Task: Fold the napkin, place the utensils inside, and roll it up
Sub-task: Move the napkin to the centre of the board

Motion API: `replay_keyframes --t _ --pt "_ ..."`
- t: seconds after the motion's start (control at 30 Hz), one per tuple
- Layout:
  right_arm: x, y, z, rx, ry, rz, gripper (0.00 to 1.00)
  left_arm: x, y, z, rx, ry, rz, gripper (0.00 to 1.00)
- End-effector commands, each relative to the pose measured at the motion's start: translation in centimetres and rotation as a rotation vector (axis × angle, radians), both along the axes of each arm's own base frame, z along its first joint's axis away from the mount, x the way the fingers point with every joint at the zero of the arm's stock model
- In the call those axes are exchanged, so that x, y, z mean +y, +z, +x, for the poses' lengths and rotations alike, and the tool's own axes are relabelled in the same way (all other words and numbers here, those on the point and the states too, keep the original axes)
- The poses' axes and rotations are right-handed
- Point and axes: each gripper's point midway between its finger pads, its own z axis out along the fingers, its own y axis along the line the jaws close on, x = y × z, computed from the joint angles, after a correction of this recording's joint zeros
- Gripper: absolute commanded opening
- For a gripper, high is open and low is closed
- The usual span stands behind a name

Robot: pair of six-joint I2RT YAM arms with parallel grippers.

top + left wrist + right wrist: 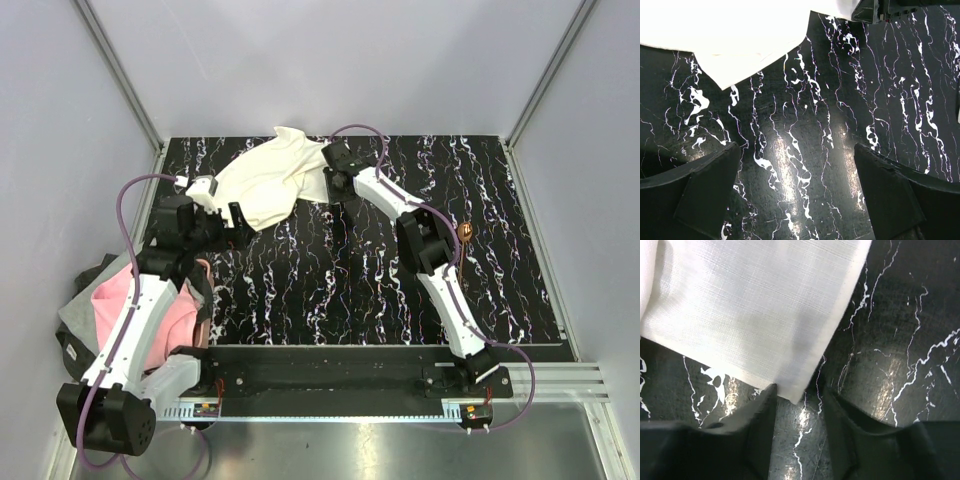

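Note:
The cream napkin [268, 180] lies crumpled at the back of the black marbled table [340, 290]. My right gripper [332, 172] is low at its right edge. In the right wrist view a hemmed corner of the napkin [750, 305] reaches into the gap between the fingers, and the right gripper [799, 390] is partly open around it, not clamped. My left gripper [237, 222] is wide open just in front of the napkin's near-left corner [730, 35], with only table between its fingers [710, 195]. A copper-brown utensil [467, 232] peeks out beside the right arm's elbow.
A pink and grey cloth [160, 320] hangs off the table's left edge under the left arm. Grey walls close in the back and both sides. The arm bases and a rail [330, 375] run along the near edge.

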Motion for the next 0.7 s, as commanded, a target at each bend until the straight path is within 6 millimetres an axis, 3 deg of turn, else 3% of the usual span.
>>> replay_keyframes --t 0.0,0.07,0.13,0.3,0.33,0.37,0.4,0.43,0.47,0.5,0.53,0.57,0.6,0.63,0.67 --pt "0.5 -1.8 -1.9 0.089 0.043 -0.019 0.29 -0.4 0.6 0.2 -0.025 -0.021 -0.020 0.99" --pt "0.5 -2.1 -2.2 0.101 0.051 -0.020 0.11 -0.3 0.5 0.2 -0.029 -0.019 -0.014 0.99" --pt "0.4 -2.2 -2.5 0.112 0.060 -0.022 0.00 0.0 0.2 0.2 -0.022 -0.004 0.000 0.97" --pt "-1.6 -2.0 -3.9 0.120 0.041 -0.086 0.00 0.0 -0.5 0.4 0.010 0.034 0.025 0.93" --pt "-1.9 -0.5 -4.1 0.101 0.036 -0.084 0.00 -0.7 -0.6 0.3 0.018 0.037 0.022 0.93" --pt "-3.0 -1.8 -5.6 0.140 0.032 -0.115 0.00 -1.1 -1.0 0.4 0.031 0.038 0.026 0.93" --pt "-3.4 0.2 -5.6 0.097 0.021 -0.103 0.00 -1.6 -1.2 0.5 0.034 0.045 0.031 0.93" --pt "-3.9 0.6 -6.1 0.090 0.016 -0.108 0.00 -2.5 -1.6 0.5 0.034 0.063 0.063 0.93" --pt "-5.5 -1.1 -8.2 0.139 0.002 -0.141 0.00 -2.9 -2.8 0.6 0.060 0.073 0.088 0.94" --pt "-6.1 1.0 -8.3 0.095 -0.012 -0.120 0.00 -3.4 -3.3 1.1 0.056 0.078 0.093 0.94" --pt "-7.6 -0.5 -10.4 0.143 -0.021 -0.144 0.00 -4.2 -3.8 1.3 0.062 0.079 0.086 0.94" --pt "-8.2 -0.3 -11.1 0.148 -0.034 -0.135 0.00 -4.7 -5.5 1.7 0.104 0.076 0.096 0.94" --pt "-8.8 1.4 -11.4 0.116 -0.047 -0.111 0.00 -5.3 -5.7 2.5 0.089 0.071 0.081 0.94" --pt "-10.0 0.3 -13.3 0.156 -0.050 -0.129 0.00 -6.1 -7.0 2.9 0.117 0.057 0.095 0.94" --pt "-10.4 0.5 -14.0 0.158 -0.055 -0.121 0.00 -6.7 -7.1 3.5 0.109 0.046 0.098 0.94"
